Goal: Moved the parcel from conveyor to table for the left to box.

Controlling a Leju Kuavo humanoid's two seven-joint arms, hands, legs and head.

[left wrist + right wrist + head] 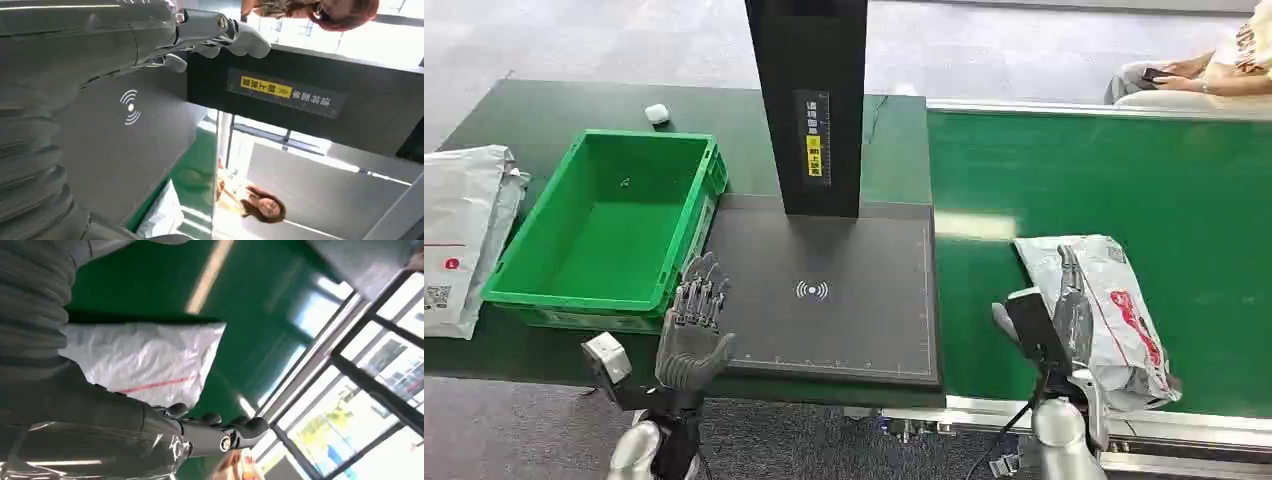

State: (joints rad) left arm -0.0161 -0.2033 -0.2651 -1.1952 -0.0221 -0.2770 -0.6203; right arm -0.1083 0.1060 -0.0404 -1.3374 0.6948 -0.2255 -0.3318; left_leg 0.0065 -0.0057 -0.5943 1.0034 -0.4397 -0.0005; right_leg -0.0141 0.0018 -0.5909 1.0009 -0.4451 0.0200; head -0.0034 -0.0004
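Silver-grey and many-fingered, the left hand [694, 335] stands upright over the near left corner of the flat dark-grey scanning pad [844, 330], its fingers spread apart and holding nothing. The left wrist view shows its thumb and fingers [235, 37] stretched out to one side of the pad's white wireless mark [130, 107]. The right hand [1064, 320] reaches over the near edge of the green conveyor belt [1124, 170] and is over the near left side of the crumpled white plastic parcel with red print [1114, 305]; its dark fingers [1069, 275] extend over the parcel's top. They do not grip the parcel, but whether they touch it at all, I cannot tell. In the right wrist view the parcel [145, 360] lies on the belt just beside the hand's palm, with the fingertips [250, 427] past its edge.

Just left of the left hand, touching the pad's edge, sits an open green plastic crate [609, 225]. Further left a white mailer bag [459, 235] lies on the dark green table [544, 110]. Beyond the pad's far edge rises a black upright column with a yellow label [809, 100]. A small white object [656, 113] rests on the table behind the crate. Past the belt's far side a seated person [1204, 75] is partly visible.
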